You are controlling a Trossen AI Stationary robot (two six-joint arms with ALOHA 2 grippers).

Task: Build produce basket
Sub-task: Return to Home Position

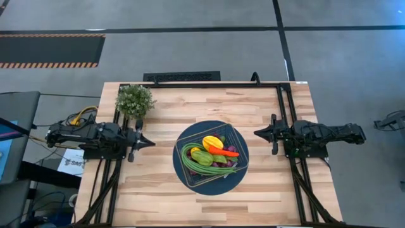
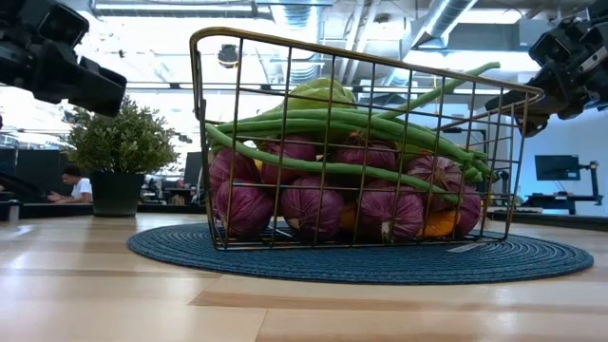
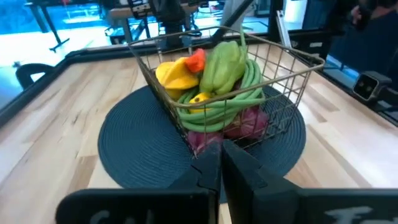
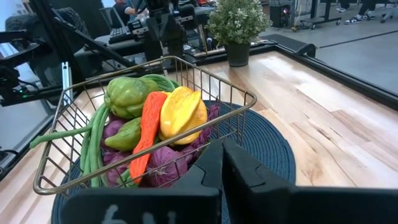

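Observation:
The wire basket [image 1: 235, 134] stands on the dark blue round mat [image 1: 183, 172] at the table's middle. It holds the produce: a yellow pepper [image 4: 181, 111], an orange carrot [image 4: 145, 135], green peppers [image 4: 127, 94], long green beans [image 2: 351, 128] and red onions [image 2: 313, 199]. My left gripper [image 1: 152, 143] hovers left of the mat, shut and empty. My right gripper [image 1: 256, 133] hovers right of the mat, also shut and empty. Both point at the basket, seen also in the left wrist view [image 3: 292, 59].
A bushy potted plant [image 1: 134, 100] stands at the table's far left, close behind my left gripper. A black frame runs along the table's far edge [image 1: 209, 84] and its sides. Bare wood lies along the near edge [image 1: 209, 206].

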